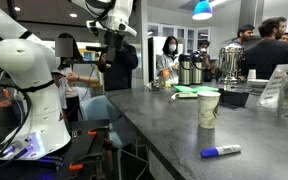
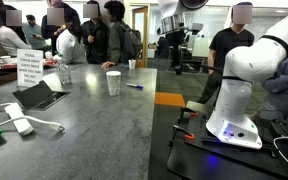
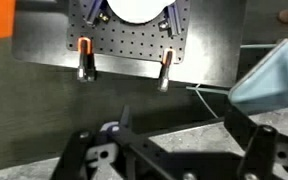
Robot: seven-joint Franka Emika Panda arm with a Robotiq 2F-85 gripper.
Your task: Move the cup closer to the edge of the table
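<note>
The cup (image 1: 208, 108) is a tall beige paper cup with a white rim. It stands upright on the dark grey table (image 1: 159, 135), a short way in from the straight edge. It shows in both exterior views, and in one it is a small pale cup (image 2: 113, 83) mid-table (image 2: 94, 135). My gripper (image 1: 112, 47) hangs high in the air beside the table, well away from the cup, and also shows from the other side (image 2: 174, 45). In the wrist view its dark fingers (image 3: 179, 150) are spread wide with nothing between them. The cup is out of the wrist view.
A blue-capped marker (image 1: 221, 152) lies near the cup by the edge (image 2: 134, 85). Steel coffee urns (image 1: 229, 62) stand at the far end. A printed sign (image 2: 29, 65), a black tablet (image 2: 39, 95) and a white power strip (image 2: 19, 125) lie on the table. People stand around it.
</note>
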